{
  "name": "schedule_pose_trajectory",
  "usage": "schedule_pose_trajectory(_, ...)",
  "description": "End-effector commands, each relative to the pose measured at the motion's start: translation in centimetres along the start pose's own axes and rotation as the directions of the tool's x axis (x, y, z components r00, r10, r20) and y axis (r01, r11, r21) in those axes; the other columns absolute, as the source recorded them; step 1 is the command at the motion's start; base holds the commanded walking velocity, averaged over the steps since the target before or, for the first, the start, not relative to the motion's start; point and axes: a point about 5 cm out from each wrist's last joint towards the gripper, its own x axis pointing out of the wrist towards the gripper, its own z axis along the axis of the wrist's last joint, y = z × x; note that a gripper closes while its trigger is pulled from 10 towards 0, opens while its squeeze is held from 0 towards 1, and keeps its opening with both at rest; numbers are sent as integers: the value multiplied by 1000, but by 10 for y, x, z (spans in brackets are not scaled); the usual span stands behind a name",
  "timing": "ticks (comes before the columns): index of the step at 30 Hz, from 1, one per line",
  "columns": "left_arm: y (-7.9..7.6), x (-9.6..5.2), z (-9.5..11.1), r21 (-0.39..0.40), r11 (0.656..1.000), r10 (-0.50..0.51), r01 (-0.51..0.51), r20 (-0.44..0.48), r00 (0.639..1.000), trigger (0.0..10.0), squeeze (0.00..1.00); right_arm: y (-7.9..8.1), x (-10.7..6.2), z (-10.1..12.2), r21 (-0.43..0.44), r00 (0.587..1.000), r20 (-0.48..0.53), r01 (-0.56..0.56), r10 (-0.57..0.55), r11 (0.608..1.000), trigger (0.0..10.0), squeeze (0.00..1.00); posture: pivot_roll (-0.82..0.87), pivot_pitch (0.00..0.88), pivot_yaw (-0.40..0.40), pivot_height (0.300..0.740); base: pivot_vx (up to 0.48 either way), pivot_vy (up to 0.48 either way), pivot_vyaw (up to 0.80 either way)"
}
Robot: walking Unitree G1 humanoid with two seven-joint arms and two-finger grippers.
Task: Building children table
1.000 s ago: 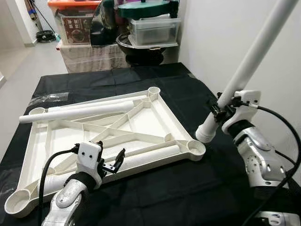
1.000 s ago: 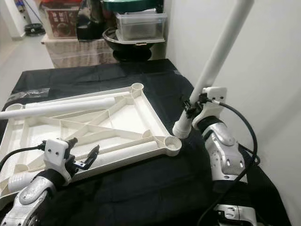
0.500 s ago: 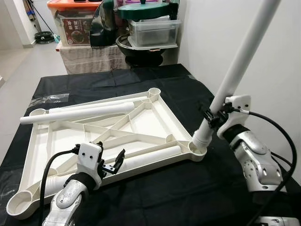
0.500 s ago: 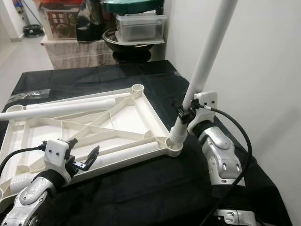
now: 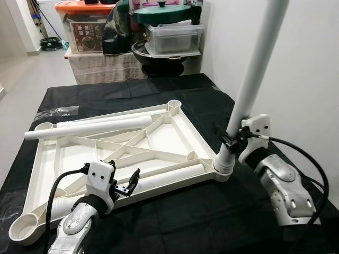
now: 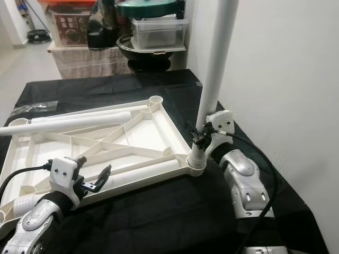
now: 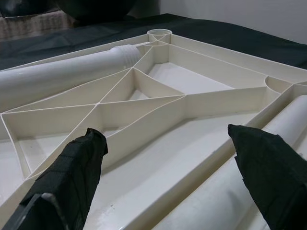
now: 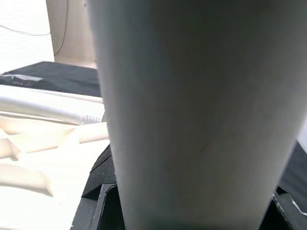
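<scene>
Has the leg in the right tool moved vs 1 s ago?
Yes. The table leg went from tilted beside the tabletop to nearly upright, its foot now on the corner socket.

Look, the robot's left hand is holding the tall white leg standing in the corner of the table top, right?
Not quite: it is the right hand that holds the tall white leg standing in the corner of the table top. The left eye view shows the left hand open, holding nothing.

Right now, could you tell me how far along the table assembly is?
No leg is confirmed fixed. In hand: the right end effector holds a white leg upright, its foot in the tabletop's near right corner socket. Left: three legs lie across the underside; the left end effector hovers open.
</scene>
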Motion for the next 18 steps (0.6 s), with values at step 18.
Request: schedule_pose_trajectory(18,9,-1,-5,-11,1000,26,-27,-23,999,10000,0,40,-16,-19,286,979,-58,-171,195,943,0,0,9,0,-53,740,0,0,0)
